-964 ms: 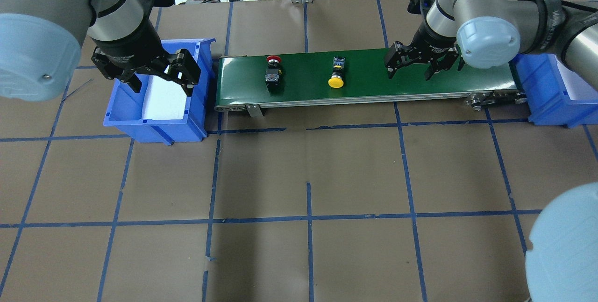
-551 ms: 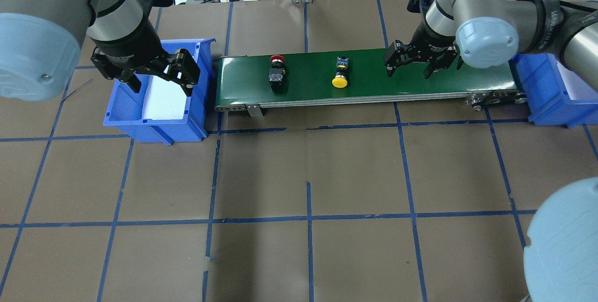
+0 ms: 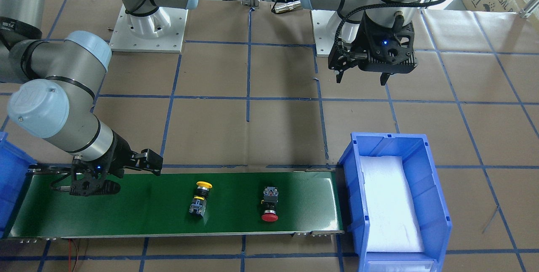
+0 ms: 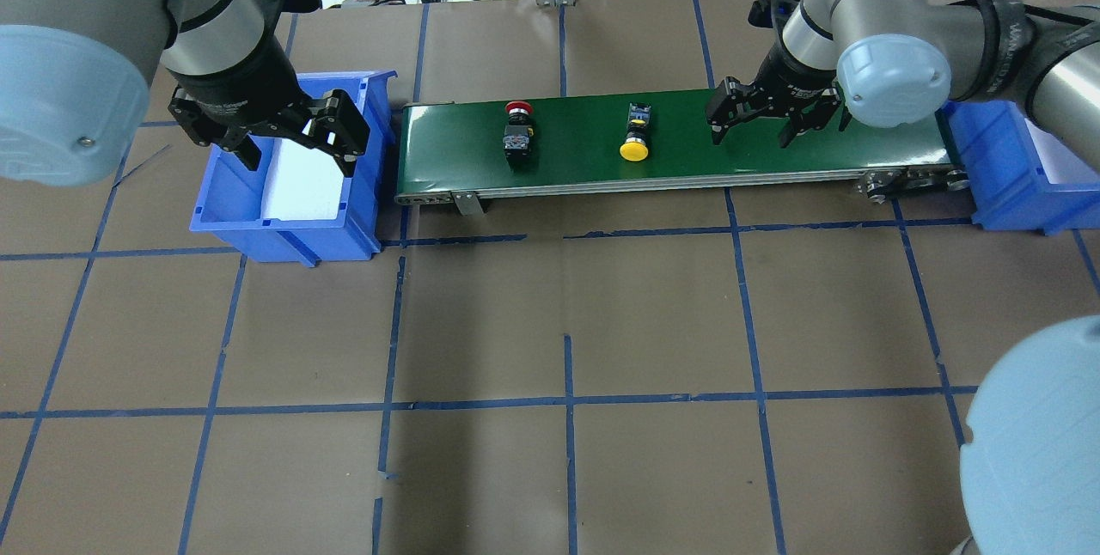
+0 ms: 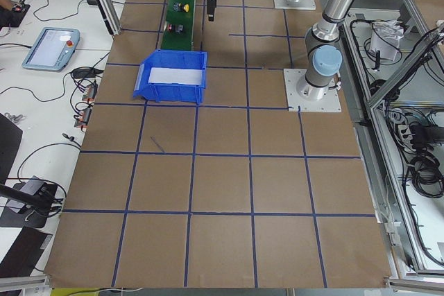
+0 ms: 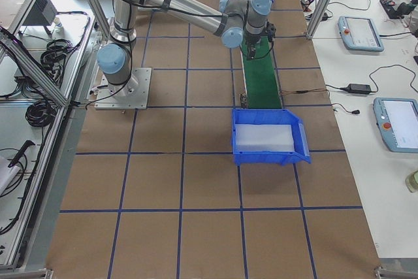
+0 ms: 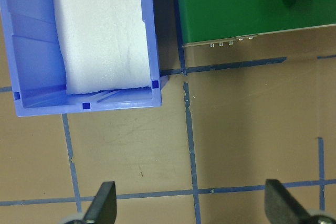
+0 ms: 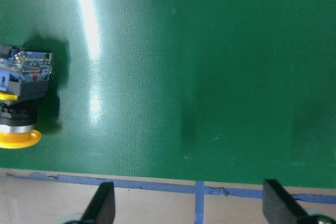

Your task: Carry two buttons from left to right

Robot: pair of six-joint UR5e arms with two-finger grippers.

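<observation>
Two buttons lie on their sides on the green conveyor belt [image 4: 773, 160]. The red-capped button [image 4: 517, 129] is nearer the belt's left end and also shows in the front view [image 3: 269, 204]. The yellow-capped button [image 4: 635, 136] lies mid-belt, also in the front view [image 3: 200, 198] and at the left edge of the right wrist view [image 8: 21, 103]. My left gripper [image 4: 296, 151] is open and empty above the table beside the left blue bin [image 4: 284, 237]. My right gripper [image 4: 752, 139] is open and empty just above the belt, to the right of the yellow button.
The left bin holds a white foam pad [image 4: 301, 181]. A second blue bin [image 4: 997, 186] stands at the belt's right end. Brown paper with blue tape lines covers the table [image 4: 567, 323]. Cables lie at the table's far edge.
Both buttons have moved a little to the right along the belt. Both grippers stay open and nearly in place.
</observation>
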